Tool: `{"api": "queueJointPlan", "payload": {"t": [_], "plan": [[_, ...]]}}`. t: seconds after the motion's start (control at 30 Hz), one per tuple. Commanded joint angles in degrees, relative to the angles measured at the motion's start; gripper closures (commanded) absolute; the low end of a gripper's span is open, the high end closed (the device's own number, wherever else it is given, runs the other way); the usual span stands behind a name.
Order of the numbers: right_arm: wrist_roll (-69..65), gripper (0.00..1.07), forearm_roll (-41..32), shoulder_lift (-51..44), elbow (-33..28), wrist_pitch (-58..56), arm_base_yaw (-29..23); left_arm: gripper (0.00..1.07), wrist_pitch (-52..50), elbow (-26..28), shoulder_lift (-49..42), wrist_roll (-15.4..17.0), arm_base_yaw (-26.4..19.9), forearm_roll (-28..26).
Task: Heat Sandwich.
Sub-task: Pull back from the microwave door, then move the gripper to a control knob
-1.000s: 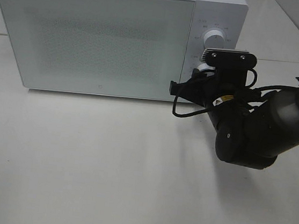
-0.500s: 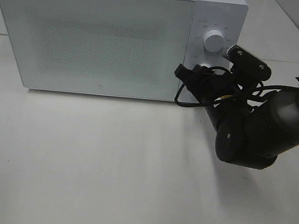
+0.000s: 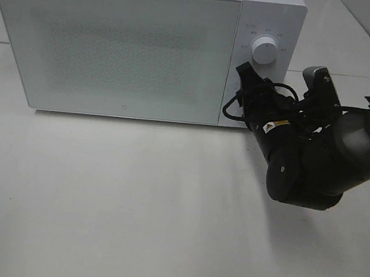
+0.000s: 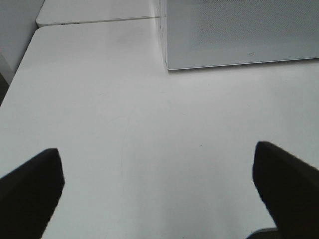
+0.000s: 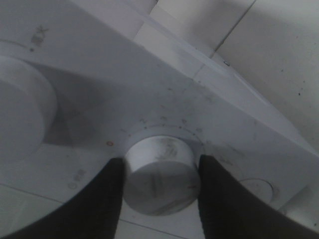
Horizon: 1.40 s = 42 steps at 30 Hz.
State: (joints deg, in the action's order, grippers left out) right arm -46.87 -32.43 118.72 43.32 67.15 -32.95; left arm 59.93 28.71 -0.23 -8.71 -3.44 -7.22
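Note:
The sandwich is hidden; no view shows it. The white microwave (image 3: 115,44) stands at the back of the table with its door closed. My right gripper (image 3: 247,92) is at the microwave's control panel, below the upper dial (image 3: 265,52). In the right wrist view its two dark fingers (image 5: 99,204) press on either side of the lower dial (image 5: 160,174), so the right gripper (image 5: 160,167) is shut on that dial. My left gripper (image 4: 159,184) is open over bare table, some way in front of the microwave's (image 4: 239,30) corner, with nothing between its fingers (image 4: 30,189).
The white table (image 3: 130,206) stretches out in front of the microwave. The right arm's bulky black body (image 3: 309,166) and its cables hang before the control panel. A table edge (image 4: 20,64) and a seam between tabletops appear in the left wrist view.
The right wrist has rolled clockwise while staying at the lower dial; its camera mount swung from above the gripper over to the right. The left gripper shows no change.

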Motion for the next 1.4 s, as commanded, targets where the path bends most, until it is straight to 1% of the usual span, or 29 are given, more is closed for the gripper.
{"api": "queueJointPlan", "payload": {"t": [0.03,0.23,0.57,0.6,0.63,0.77,1.0,1.4], "plan": [[-3.44,0.94,-0.63,-0.34,0.34,2.86,0.17,0.09,-0.34,-0.23,-1.49,0.06,0.34,-0.46],[-14.61,0.94,-0.69,-0.34,0.34,2.86,0.17,0.09,-0.34,-0.23,-1.49,0.06,0.34,-0.46],[-26.41,0.94,-0.86,-0.34,0.34,3.04,0.17,0.09,-0.34,-0.23,-1.49,0.06,0.34,-0.46],[-29.56,0.94,-0.86,-0.34,0.34,3.04,0.17,0.09,-0.34,-0.23,-1.49,0.06,0.34,-0.46],[-29.56,0.94,-0.86,-0.34,0.34,3.04,0.17,0.09,-0.34,-0.23,-1.49,0.06,0.34,-0.46],[-37.13,0.94,-0.86,-0.34,0.34,3.55,0.17,0.09,-0.34,-0.23,-1.49,0.06,0.34,-0.46],[-39.30,0.93,-0.86,-0.34,0.34,4.58,0.17,0.09,-0.34,-0.23,-1.49,0.06,0.34,-0.46],[-36.38,0.91,-0.86,-0.34,0.34,4.58,0.17,0.09,-0.34,-0.23,-1.49,0.06,0.34,-0.46]]}}
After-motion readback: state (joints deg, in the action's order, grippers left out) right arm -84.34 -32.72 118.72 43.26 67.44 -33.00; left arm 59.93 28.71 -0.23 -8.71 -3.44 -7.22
